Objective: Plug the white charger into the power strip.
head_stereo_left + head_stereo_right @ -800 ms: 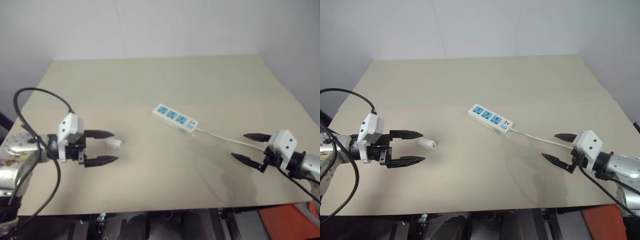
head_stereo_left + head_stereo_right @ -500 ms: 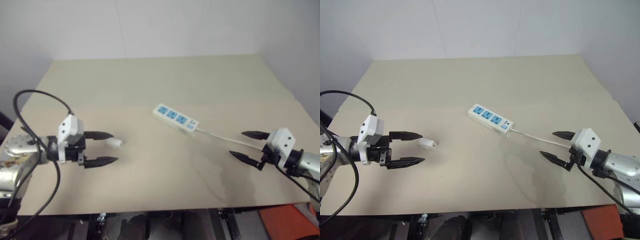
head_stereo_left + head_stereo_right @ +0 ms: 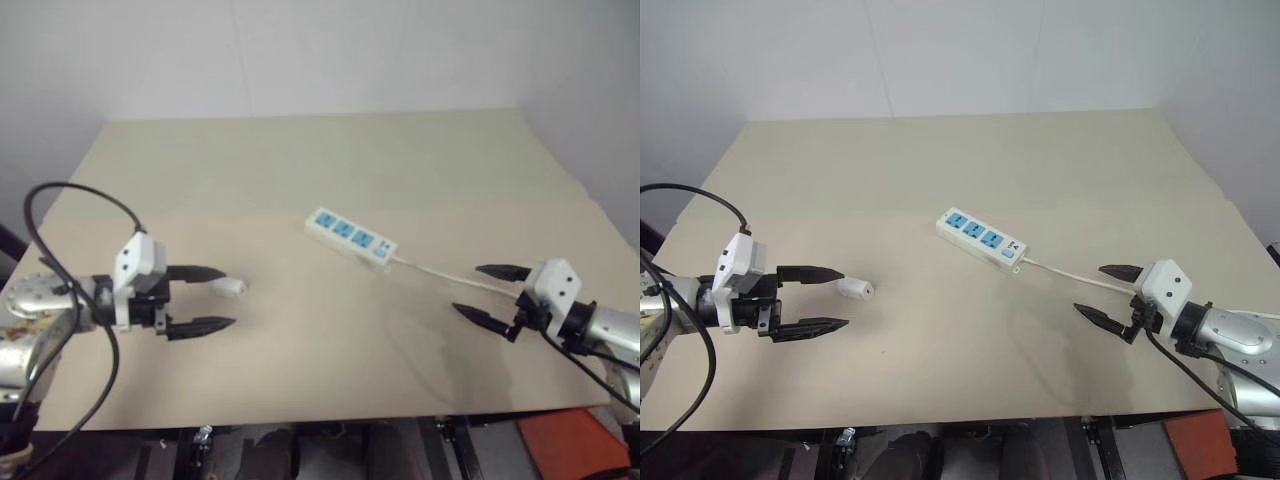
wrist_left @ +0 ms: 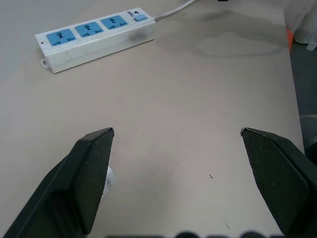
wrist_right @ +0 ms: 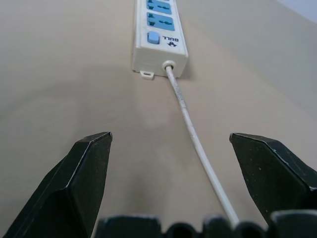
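Note:
The white charger (image 3: 854, 289) lies on the tan table, left of centre. My left gripper (image 3: 830, 298) is open just left of it, one finger passing close to the charger; in the left wrist view a sliver of the charger (image 4: 109, 179) peeks out beside one finger. The power strip (image 3: 983, 241) lies flat mid-table with three blue sockets and a blue switch, its thin white cord (image 3: 1075, 275) running right. My right gripper (image 3: 1095, 292) is open at the right, and in its wrist view the cord (image 5: 190, 124) runs between its fingers toward the strip (image 5: 157, 29).
The tan table (image 3: 960, 160) spreads wide behind the strip, with bare surface between the two grippers. Its front edge runs just below both arms. A black cable (image 3: 60, 215) loops over my left arm. An orange object (image 3: 1205, 445) sits below the table's right corner.
The left gripper has drawn back slightly to the left, away from the charger. The right gripper has edged left along the cord toward the strip. Both stay open.

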You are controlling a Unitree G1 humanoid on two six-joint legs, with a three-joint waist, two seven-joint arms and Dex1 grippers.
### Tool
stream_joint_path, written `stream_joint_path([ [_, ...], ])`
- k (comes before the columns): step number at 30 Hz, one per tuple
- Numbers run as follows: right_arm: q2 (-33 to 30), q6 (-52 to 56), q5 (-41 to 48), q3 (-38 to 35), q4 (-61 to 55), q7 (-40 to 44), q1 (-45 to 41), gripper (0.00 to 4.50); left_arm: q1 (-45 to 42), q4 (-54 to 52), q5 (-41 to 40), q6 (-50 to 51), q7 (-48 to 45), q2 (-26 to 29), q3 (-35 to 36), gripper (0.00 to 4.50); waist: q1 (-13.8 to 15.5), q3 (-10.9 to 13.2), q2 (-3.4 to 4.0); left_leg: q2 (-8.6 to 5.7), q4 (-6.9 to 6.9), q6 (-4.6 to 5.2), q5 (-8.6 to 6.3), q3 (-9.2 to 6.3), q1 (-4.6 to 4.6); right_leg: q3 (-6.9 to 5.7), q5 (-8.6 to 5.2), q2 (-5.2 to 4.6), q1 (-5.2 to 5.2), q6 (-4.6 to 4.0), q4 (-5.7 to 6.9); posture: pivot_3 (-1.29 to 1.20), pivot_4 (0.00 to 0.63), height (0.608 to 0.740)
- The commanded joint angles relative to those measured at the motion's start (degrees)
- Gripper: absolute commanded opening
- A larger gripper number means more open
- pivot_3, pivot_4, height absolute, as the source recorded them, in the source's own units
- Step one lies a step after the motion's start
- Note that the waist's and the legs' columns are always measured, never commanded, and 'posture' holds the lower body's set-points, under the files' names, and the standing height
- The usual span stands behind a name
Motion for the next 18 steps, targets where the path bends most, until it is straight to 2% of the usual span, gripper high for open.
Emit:
stream_joint_path([
  [1,0.5,0.8,-0.4,2.3,1.8,0.1,-5.3,4.47,-0.8,-1.1,-0.8,-0.2,0.2,0.2,1.1,4.5,-0.2,0.0,0.0,0.0,0.0,0.0,0.0,0.0,0.02,0.01,0.0,0.0,0.01,0.0,0.0,0.0,0.15,0.74],
  [4,1.9,1.7,-1.7,6.2,6.0,1.2,-11.0,4.47,-1.5,-0.7,-0.7,-0.2,0.2,0.0,0.5,4.5,-0.7,0.0,-0.01,0.0,0.01,0.01,0.0,0.04,0.03,0.02,0.08,0.02,0.01,-0.04,0.0,0.0,0.15,0.74],
  [8,6.8,0.1,-6.7,13.5,20.7,2.8,-23.7,4.47,-1.5,-1.5,-0.6,0.0,0.9,-0.3,0.2,4.5,-1.2,0.0,-0.03,0.0,0.04,-0.06,0.04,0.05,0.03,0.02,0.12,0.05,0.02,-0.04,-0.02,0.0,0.15,0.74],
  [15,11.4,-6.2,-14.4,18.9,44.4,2.4,-36.3,4.47,2.4,-4.8,-2.3,1.0,2.7,-0.5,3.7,4.5,-1.4,0.0,-0.03,0.06,0.01,-0.34,0.2,0.05,-0.1,-0.01,0.14,0.04,-0.13,-0.04,-0.1,0.0,0.15,0.74],
  [18,11.5,-8.6,-15.8,19.7,48.7,3.8,-38.1,3.92,4.7,-6.6,-2.7,1.7,3.6,-0.2,5.3,4.5,-1.5,-0.1,-0.07,0.07,0.04,-0.34,0.2,0.05,-0.08,0.0,0.14,0.03,-0.09,-0.03,-0.13,0.0,0.15,0.74],
])
